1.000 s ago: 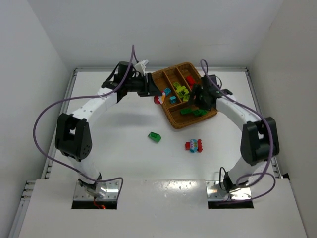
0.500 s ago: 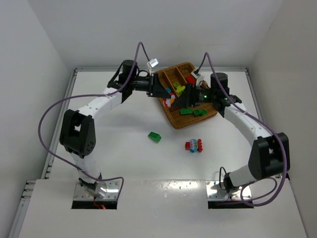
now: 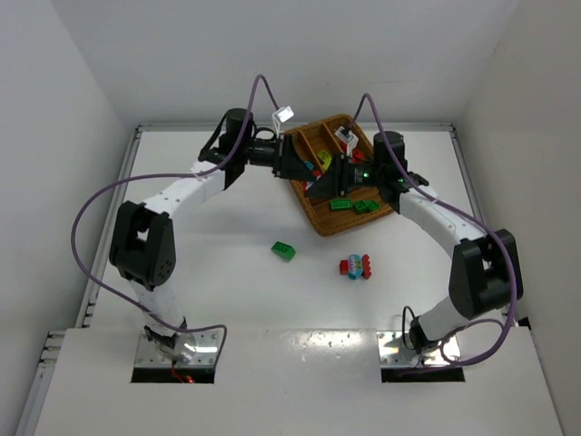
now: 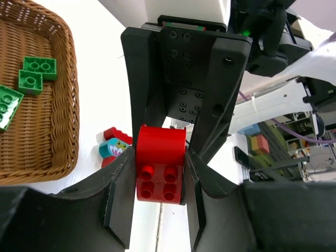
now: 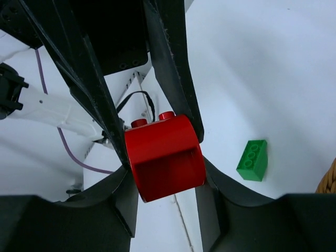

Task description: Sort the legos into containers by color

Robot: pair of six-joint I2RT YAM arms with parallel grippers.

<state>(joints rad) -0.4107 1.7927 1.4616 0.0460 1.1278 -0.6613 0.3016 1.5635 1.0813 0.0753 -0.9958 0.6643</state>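
left tool (image 4: 159,160) and right tool (image 5: 165,169) both clamped on one red brick (image 4: 160,176), arms nose-to-nose near the tray (image 4: 67,105)

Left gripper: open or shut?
Shut. The left gripper has its fingers pressed against both sides of the red brick in its wrist view.

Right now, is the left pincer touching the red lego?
Touching. The left wrist view shows the red lego squeezed between both fingers of the left pincer, with no gap on either side.

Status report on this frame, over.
Left gripper and right gripper both shut on one red lego, by tray. Green lego, red-cyan clump loose on table. Nothing blocking.
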